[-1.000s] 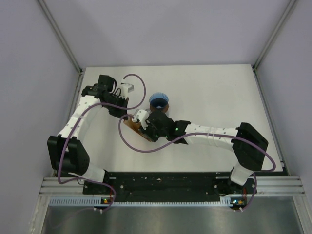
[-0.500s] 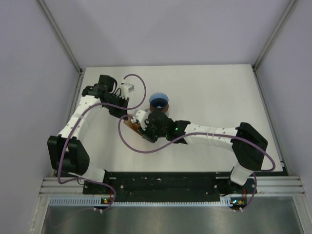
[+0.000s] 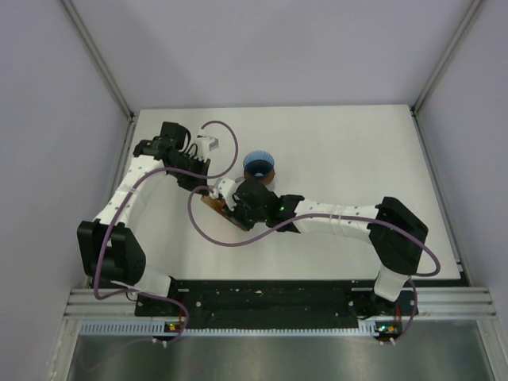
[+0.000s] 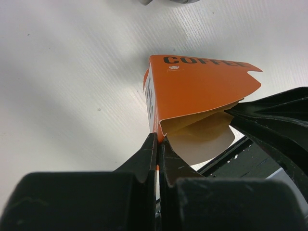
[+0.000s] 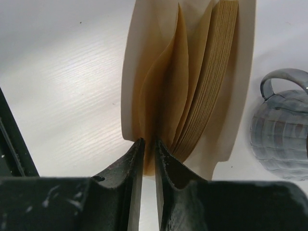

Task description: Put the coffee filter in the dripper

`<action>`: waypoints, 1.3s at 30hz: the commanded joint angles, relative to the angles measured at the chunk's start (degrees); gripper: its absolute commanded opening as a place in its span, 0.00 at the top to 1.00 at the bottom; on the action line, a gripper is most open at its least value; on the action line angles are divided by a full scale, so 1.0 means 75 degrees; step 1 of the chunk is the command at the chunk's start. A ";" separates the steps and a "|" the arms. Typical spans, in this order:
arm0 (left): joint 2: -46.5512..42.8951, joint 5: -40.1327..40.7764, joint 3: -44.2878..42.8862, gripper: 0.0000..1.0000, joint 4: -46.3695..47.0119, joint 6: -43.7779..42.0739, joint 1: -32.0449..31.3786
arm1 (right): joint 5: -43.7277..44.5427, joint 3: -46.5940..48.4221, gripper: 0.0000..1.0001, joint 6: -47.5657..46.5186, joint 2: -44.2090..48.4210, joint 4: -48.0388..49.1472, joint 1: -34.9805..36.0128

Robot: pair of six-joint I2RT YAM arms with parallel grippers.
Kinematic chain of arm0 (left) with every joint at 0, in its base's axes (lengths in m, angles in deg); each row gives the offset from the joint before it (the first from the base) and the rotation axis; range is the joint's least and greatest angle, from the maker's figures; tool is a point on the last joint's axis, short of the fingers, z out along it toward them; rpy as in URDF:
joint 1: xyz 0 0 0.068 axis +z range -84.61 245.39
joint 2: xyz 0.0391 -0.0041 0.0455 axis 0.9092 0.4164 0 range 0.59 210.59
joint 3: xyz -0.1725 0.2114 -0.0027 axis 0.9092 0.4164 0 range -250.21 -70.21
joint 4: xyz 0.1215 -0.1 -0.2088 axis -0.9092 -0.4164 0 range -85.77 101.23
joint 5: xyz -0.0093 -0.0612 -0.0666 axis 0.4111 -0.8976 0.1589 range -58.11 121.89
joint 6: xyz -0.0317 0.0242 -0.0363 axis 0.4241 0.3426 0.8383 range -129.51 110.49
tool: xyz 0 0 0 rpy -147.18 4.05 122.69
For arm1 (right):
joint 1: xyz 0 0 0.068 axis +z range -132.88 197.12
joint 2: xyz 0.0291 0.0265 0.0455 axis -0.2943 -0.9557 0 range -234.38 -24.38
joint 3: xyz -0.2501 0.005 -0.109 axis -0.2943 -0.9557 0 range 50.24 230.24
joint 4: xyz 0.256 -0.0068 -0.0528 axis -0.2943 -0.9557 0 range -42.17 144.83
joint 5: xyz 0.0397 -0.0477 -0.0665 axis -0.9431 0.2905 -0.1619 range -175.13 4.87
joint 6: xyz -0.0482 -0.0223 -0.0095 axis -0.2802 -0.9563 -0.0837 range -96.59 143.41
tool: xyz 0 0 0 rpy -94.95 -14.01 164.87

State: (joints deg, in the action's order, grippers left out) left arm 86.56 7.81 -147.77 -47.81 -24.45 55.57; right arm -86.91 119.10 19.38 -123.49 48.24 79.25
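Note:
The orange wedge-shaped pack (image 4: 202, 94) is held up over the table, and also shows in the top view (image 3: 216, 208). My left gripper (image 4: 158, 142) is shut on the pack's open edge and holds it. Tan coffee filters (image 5: 192, 77) stand stacked inside the open pack. My right gripper (image 5: 149, 149) is at the pack's mouth, closing on the edge of a loose front coffee filter (image 5: 159, 96). A filter edge also shows in the left wrist view (image 4: 204, 137). The blue dripper (image 3: 258, 163) sits just behind the two grippers in the top view, apart from them.
A grey handled mug (image 5: 281, 139) stands right of the pack in the right wrist view. In the top view both arms meet at the table's left middle, with the left arm's purple cable (image 3: 214, 234) looping beside them. Walls enclose the white table (image 3: 357, 151).
The right arm's elbow and forearm have shifted slightly left, bringing its gripper a little closer into the pack. The left arm and the dripper have not moved.

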 commanded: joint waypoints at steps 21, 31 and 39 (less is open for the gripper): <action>-0.0002 0.1019 -0.0229 1.00 0.0103 0.0152 -0.0038 | 0.0004 0.0065 1.00 0.0127 0.1225 0.0046 -0.0010; 0.0056 0.1077 -0.0311 1.00 0.0056 0.0117 -0.0026 | -0.0220 -0.0041 1.00 -0.0036 0.1812 -0.0058 -0.0010; 0.0127 0.1288 -0.0557 1.00 -0.0143 0.0117 0.0149 | 0.0037 -0.0006 1.00 -0.0364 0.2573 -0.0492 -0.0057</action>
State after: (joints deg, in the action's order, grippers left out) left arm 87.57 16.69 -148.84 -48.40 -23.55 55.76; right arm -87.75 118.81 18.44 -109.85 45.03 79.20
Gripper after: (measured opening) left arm 0.023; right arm 0.003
